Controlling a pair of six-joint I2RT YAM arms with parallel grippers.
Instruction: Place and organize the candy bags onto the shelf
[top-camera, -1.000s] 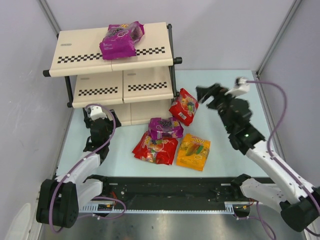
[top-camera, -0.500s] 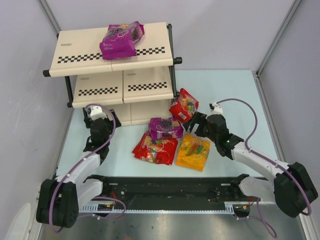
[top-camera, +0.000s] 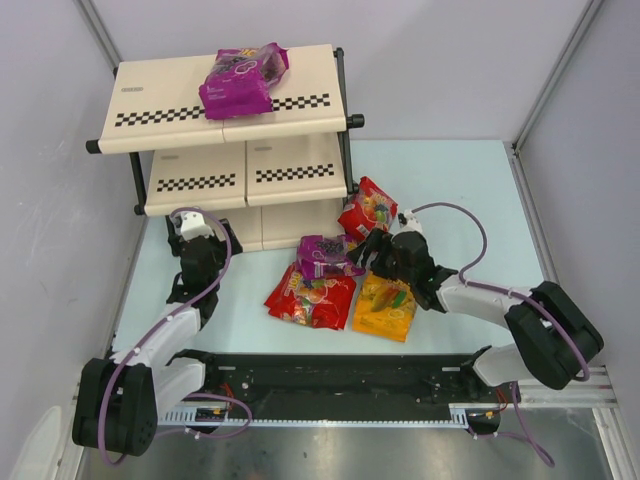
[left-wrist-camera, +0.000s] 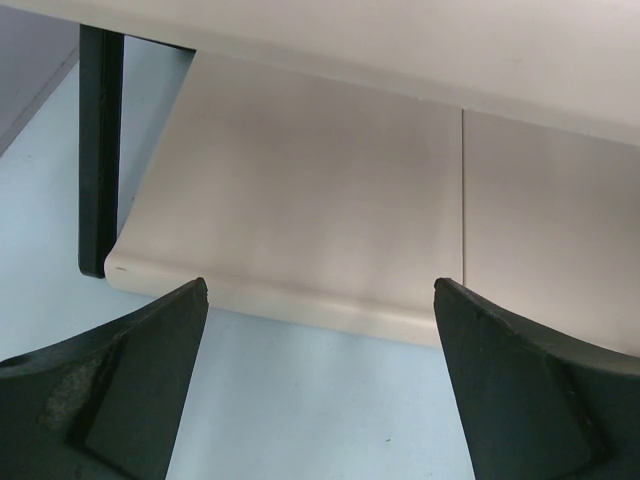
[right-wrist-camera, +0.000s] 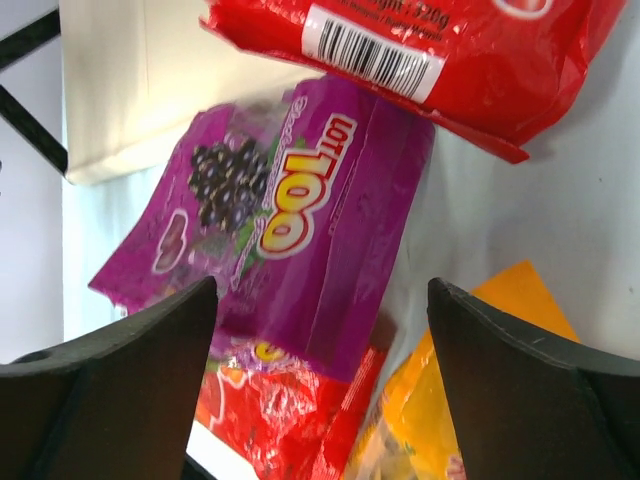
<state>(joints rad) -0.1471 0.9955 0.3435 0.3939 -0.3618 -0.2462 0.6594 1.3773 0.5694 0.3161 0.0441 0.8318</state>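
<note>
Hovering low over the pile on the table (top-camera: 455, 190), the right gripper (top-camera: 368, 250) has its jaws spread wide and holds nothing. In the wrist view its fingers (right-wrist-camera: 120, 390) sit either side of the loose magenta-purple bag (top-camera: 328, 255); contact can't be told. That bag lies flat, with its lower edge overlapping the lower red bag (top-camera: 310, 297). The upper red bag (top-camera: 367, 212) lies just beside the shelf's right leg, touching the purple bag's far corner. The orange-yellow bag (top-camera: 385, 305) lies flat to the right of the lower red bag, touching it and partly under the right wrist. The second magenta-purple bag (top-camera: 243, 80) is on the top tier of the shelf (top-camera: 170, 95), near the middle and slightly skewed, covering part of the checkered strip. Middle and bottom tiers show no bags. The left gripper (left-wrist-camera: 320, 300) is fully open and holds nothing. It is parked low at the shelf's front left, pointing at the bottom board, close to its edge but apart.
</note>
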